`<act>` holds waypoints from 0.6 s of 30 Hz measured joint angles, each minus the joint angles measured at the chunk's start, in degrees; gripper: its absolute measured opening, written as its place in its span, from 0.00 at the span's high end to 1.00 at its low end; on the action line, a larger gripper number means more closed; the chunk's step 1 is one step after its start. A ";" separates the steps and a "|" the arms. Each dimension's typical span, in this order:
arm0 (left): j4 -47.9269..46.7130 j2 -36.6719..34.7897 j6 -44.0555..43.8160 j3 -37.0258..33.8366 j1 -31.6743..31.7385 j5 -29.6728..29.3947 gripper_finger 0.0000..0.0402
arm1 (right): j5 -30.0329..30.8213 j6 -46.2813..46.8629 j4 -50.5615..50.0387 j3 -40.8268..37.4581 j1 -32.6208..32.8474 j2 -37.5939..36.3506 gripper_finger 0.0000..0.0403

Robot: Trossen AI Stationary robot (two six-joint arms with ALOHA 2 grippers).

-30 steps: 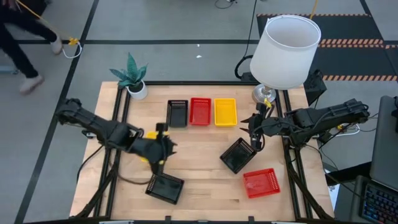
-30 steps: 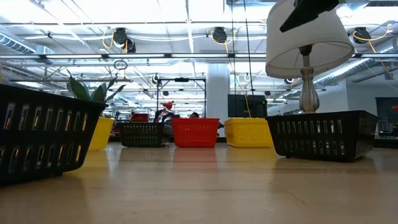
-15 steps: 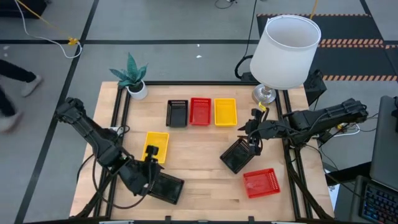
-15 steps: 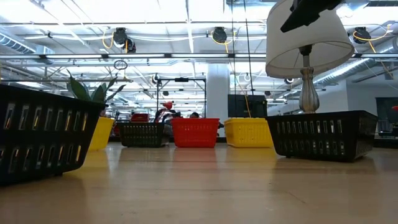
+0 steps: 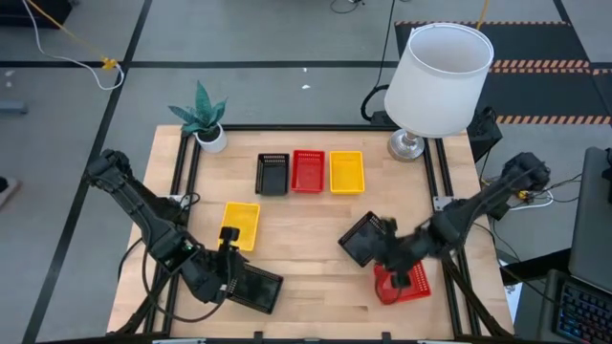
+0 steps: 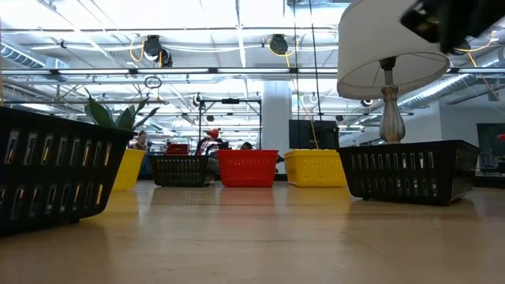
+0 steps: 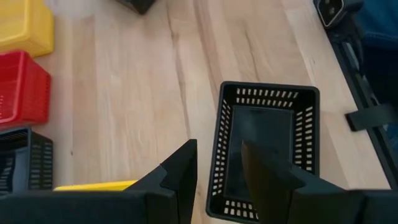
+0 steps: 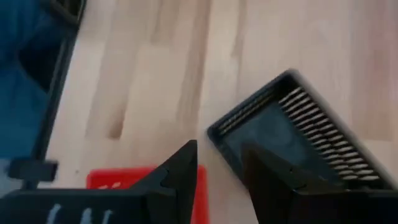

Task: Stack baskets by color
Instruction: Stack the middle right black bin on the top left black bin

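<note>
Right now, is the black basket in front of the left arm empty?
Empty: the black basket sits upright, its bare floor showing in the left wrist view.

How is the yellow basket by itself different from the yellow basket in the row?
The lone yellow basket sits nearer the table's left side, close to the left gripper; the row's yellow basket sits farther back, beside a red basket. The lone one has no neighbour touching it. Both are shallow, rectangular and upright.

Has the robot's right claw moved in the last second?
Yes. The right gripper has swung away from the lamp, toward the table's near edge, over the red basket.
</note>
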 joint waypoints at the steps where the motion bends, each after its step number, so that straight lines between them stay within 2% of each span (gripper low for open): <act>1: 0.01 0.00 0.01 0.00 0.02 -0.41 0.68 | 0.28 0.44 -0.19 0.00 0.93 1.07 0.70; 6: 0.22 0.00 0.01 0.00 0.07 -1.58 0.68 | 0.80 0.09 -3.85 0.00 2.50 5.56 0.70; 15: 0.41 0.00 -0.62 0.00 0.07 -2.79 0.68 | 4.13 -2.13 -9.44 0.00 2.39 7.37 0.70; 18: 0.87 0.00 0.27 0.00 0.07 -5.20 0.68 | 3.94 -2.69 -9.10 0.00 2.39 7.42 0.70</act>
